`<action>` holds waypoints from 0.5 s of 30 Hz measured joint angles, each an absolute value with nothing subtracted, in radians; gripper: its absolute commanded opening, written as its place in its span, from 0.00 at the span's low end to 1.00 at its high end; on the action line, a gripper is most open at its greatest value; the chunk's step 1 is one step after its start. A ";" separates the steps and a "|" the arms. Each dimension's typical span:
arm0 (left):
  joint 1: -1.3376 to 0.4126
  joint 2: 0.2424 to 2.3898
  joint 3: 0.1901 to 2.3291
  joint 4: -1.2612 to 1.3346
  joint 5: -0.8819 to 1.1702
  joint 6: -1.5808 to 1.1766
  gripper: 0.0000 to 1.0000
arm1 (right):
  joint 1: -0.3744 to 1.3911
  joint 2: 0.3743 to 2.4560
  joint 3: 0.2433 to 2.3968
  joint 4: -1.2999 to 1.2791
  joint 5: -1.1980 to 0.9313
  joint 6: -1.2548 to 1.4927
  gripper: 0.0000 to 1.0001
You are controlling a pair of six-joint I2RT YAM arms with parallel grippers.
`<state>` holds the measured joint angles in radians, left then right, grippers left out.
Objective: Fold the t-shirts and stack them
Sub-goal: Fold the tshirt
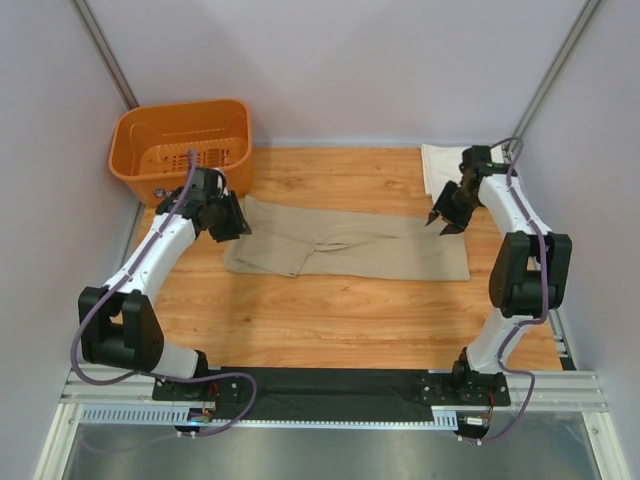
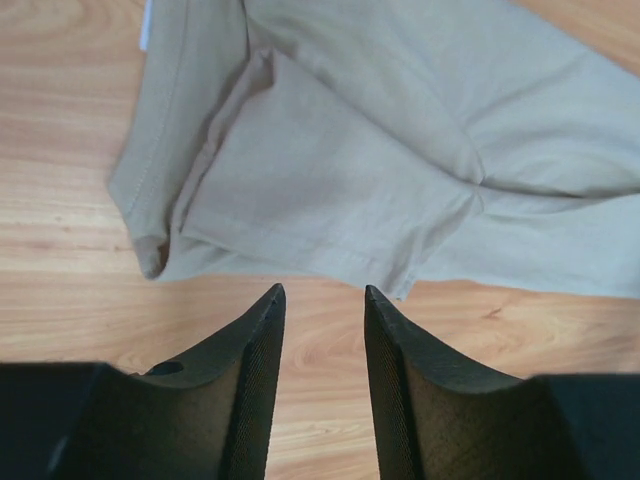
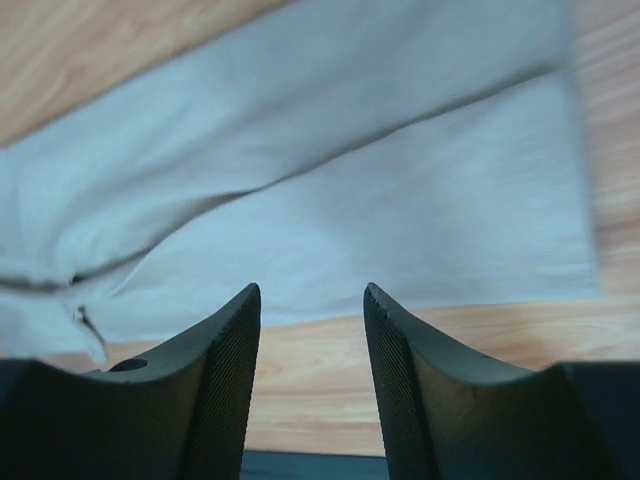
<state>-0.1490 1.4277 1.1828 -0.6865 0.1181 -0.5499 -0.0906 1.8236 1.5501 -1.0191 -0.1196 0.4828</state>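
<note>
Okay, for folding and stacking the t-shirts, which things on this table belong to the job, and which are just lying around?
Part of the job:
tan t-shirt, lying mid-table
cream-white t-shirt, at the far right corner

Just lying about:
orange basket, at the far left corner

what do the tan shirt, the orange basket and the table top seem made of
Tan shirt: soft matte cloth, perhaps cotton; creased, with stitched hems. Orange basket: moulded plastic, slightly glossy, slotted walls. Table top: wood or wood-look laminate; grain lines, smooth.
</note>
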 measured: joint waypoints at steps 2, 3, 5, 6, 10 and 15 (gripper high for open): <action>-0.149 1.439 1.137 -0.667 0.147 -0.549 0.43 | -0.032 1.819 1.490 -0.978 -0.183 0.502 0.48; -0.149 1.458 1.124 -0.662 0.157 -0.548 0.43 | -0.010 1.832 1.468 -0.966 -0.205 0.508 0.48; -0.149 1.507 1.109 -0.662 0.174 -0.545 0.43 | 0.011 1.861 1.435 -0.958 -0.228 0.509 0.53; -0.149 1.523 1.105 -0.661 0.178 -0.544 0.44 | 0.012 1.866 1.424 -0.959 -0.229 0.509 0.56; -0.149 1.515 1.100 -0.653 0.200 -0.543 0.46 | -0.005 1.856 1.411 -0.974 -0.192 0.482 0.57; -0.199 1.505 1.100 -0.635 0.226 -0.551 0.43 | -0.052 1.805 1.356 -0.970 -0.162 0.462 0.43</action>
<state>-0.1986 1.5055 1.1004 -0.6350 0.2260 -0.5510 -0.0517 1.8053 1.3560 -0.9695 -0.1623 0.4622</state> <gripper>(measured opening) 0.451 0.501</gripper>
